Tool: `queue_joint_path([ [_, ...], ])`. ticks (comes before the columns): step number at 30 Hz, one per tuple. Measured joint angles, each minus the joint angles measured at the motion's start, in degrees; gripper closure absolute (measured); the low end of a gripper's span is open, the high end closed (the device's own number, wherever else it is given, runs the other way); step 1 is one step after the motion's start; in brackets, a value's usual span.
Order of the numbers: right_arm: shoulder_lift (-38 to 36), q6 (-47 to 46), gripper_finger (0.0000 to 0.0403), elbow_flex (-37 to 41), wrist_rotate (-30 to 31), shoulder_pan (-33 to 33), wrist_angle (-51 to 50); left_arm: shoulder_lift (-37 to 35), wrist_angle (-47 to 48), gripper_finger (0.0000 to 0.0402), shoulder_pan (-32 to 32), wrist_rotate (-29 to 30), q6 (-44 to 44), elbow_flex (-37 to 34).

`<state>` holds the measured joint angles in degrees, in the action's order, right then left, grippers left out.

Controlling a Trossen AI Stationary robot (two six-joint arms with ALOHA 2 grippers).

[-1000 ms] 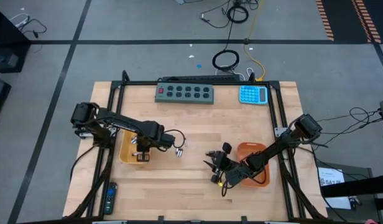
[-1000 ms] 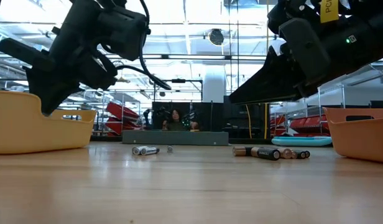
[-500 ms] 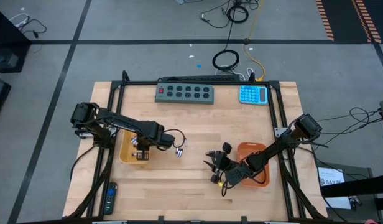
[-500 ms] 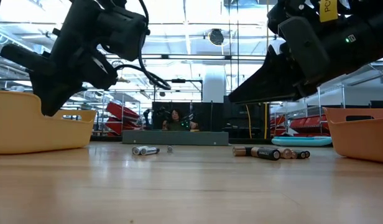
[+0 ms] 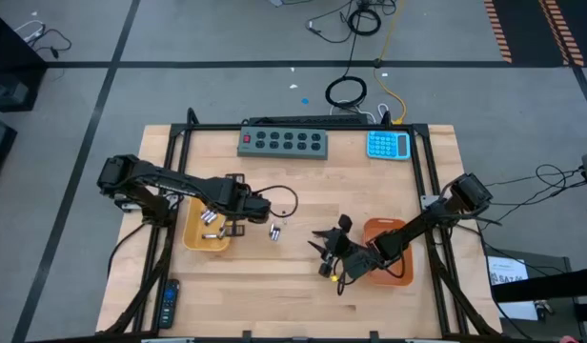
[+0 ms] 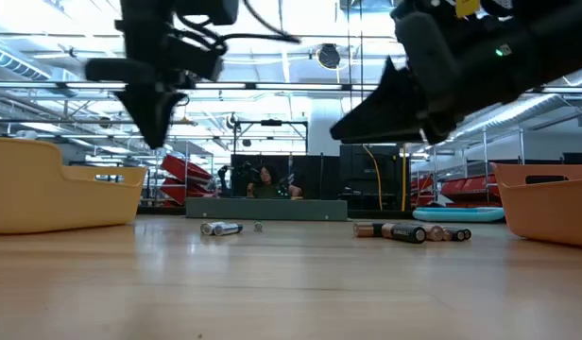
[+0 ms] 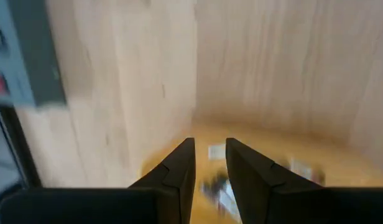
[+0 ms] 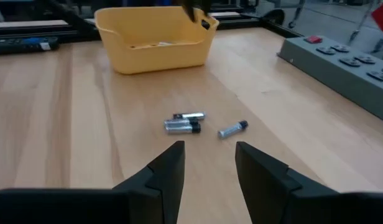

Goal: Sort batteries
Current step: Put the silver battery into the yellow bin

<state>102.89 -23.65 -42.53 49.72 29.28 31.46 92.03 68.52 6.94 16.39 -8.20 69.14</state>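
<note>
Three small silvery batteries [image 8: 191, 124] with dark ends lie loose on the pale wooden table [image 5: 303, 181], near its centre and just to the 3 o'clock side of the shallow yellow plastic tray [image 5: 200, 235]. More batteries [image 5: 209, 217] rest inside that tray. The low view shows a further row of cells [image 6: 411, 231] lying flat on the wood, some black and copper-tipped.

Left pincer [image 7: 210, 163]: hovering over the yellow tray's 3 o'clock edge, dark fingers [image 7: 176, 171] parted by a narrow gap with nothing between them — released (the wrist view is smeared, so what lies in the tray below cannot be made out).

Right pincer [image 8: 209, 157]: raised over the table just to the 9 o'clock side of the orange plastic tray [image 5: 400, 226], fingers spread and empty, the three loose cells ahead of it and the yellow tray beyond them.

At the table's 12 o'clock edge sit the grey power strip [image 5: 283, 142] and, toward 1 o'clock, the blue calculator [image 5: 388, 145]. A black remote-like handset [image 5: 168, 303] lies toward 7 o'clock.
</note>
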Motion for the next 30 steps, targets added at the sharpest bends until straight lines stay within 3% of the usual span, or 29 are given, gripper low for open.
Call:
queue_joint_path([
  [9, 0.0, 0.64, 0.0269, -1.19, -2.01, -0.4, -3.05, 5.72, -14.02, 0.0301, -1.39, -2.15, 7.01, 0.01],
  [20, -0.02, -0.94, 0.0269, -1.19, -1.4, -0.42, -7.69, 9.5, -26.64, 0.0299, -7.99, -14.19, -7.33, 0.01],
  [30, -0.6, 0.77, 0.0269, -1.21, -1.41, -0.46, -8.52, 10.48, -33.59, 0.0214, -8.85, -19.35, -14.57, 0.09],
])
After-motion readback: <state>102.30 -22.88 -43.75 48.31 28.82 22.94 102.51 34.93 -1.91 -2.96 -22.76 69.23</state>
